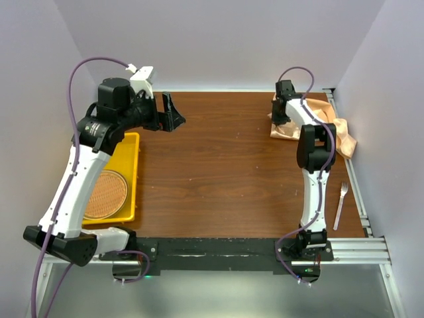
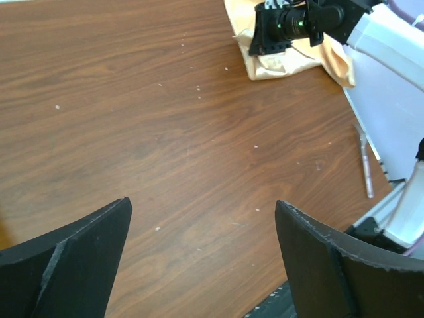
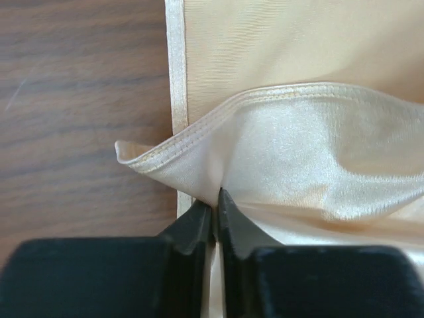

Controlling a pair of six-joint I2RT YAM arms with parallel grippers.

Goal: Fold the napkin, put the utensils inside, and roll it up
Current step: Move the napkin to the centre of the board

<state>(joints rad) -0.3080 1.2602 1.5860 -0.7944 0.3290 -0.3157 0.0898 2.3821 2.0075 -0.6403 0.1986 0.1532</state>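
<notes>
Left fingers (image 2: pixel 66 265) spread wide — right fingers (image 3: pixel 194 226) pinched tight together.

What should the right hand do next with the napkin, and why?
Probably lift slightly and draw it toward the middle of the table. The right hand is shut on a raised hemmed fold of the napkin, which lies bunched in the far right corner, too crumpled to fold there. The left hand hangs open and empty over bare wood.
</notes>
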